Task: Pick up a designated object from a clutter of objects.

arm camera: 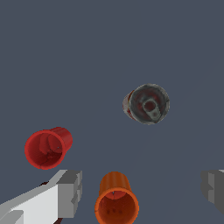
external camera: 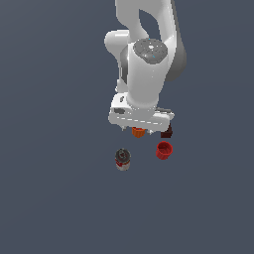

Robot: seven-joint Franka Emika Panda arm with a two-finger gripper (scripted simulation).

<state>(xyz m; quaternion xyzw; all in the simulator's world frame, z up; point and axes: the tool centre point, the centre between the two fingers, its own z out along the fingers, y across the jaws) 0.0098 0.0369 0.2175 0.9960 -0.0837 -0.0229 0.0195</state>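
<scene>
The red cup [external camera: 164, 150] [arm camera: 47, 148] stands on the grey floor with its open mouth up, nothing touching it. My gripper [external camera: 142, 127] [arm camera: 142, 190] hovers open beside it, over the orange cup [external camera: 138, 132] [arm camera: 116, 199]. In the wrist view the orange cup lies between my two spread fingers [arm camera: 65, 192], closer to the one nearest the red cup. The dark brown block [external camera: 167, 132] sits just behind the red cup, partly hidden by my hand. The grey can with a red label [external camera: 123, 159] [arm camera: 148, 104] stands apart from the cups.
The arm's white body [external camera: 146, 64] rises behind the objects and covers the floor there. All around the four small items is flat dark grey floor [external camera: 59, 188].
</scene>
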